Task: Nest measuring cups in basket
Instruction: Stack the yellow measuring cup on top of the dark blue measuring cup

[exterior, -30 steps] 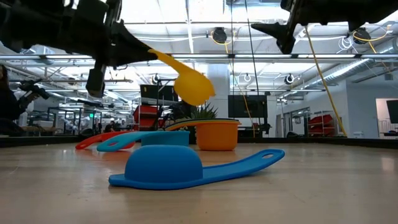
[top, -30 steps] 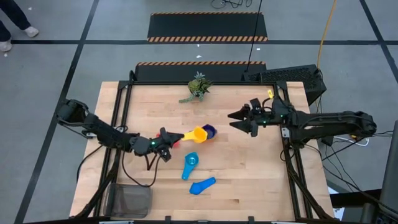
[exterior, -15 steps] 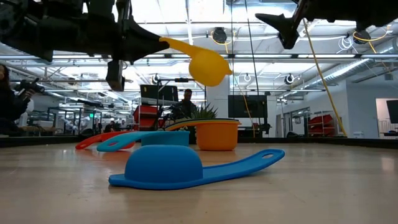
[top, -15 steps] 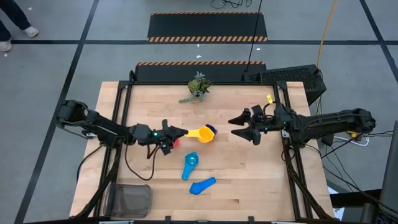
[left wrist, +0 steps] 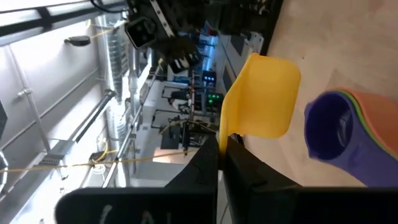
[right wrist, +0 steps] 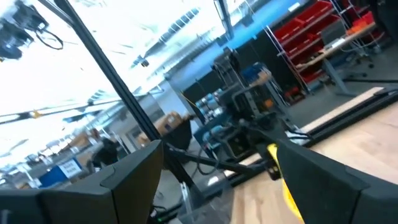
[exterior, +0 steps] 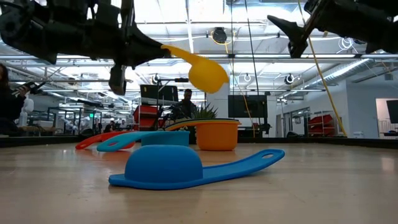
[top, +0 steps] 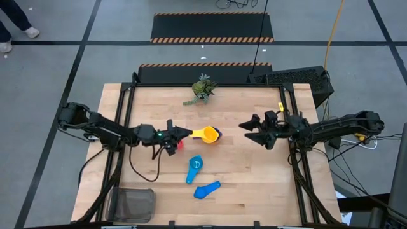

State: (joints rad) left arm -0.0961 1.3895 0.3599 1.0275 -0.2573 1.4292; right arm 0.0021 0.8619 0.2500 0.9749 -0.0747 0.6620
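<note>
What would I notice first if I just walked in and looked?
Probably the yellow cup, held up in the air by its handle in the left pincer, right above a stack of cups near the table's middle. Next, the blue cup lying upside down at the front, and the right pincer open, holding nothing.

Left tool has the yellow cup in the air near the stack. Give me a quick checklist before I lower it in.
1. Grip: left tool shut on the yellow cup's handle: ok.
2. Cup clear of the table, per the low view: ok.
3. Cup centred over the nested stack: not ok, it sits beside it in the left wrist view.
4. Right tool open, away from the stack: ok.
5. Two blue cups on the table, clear of the path: ok.
6. Basket at the table's near left corner, holding no cups: ok.
</note>
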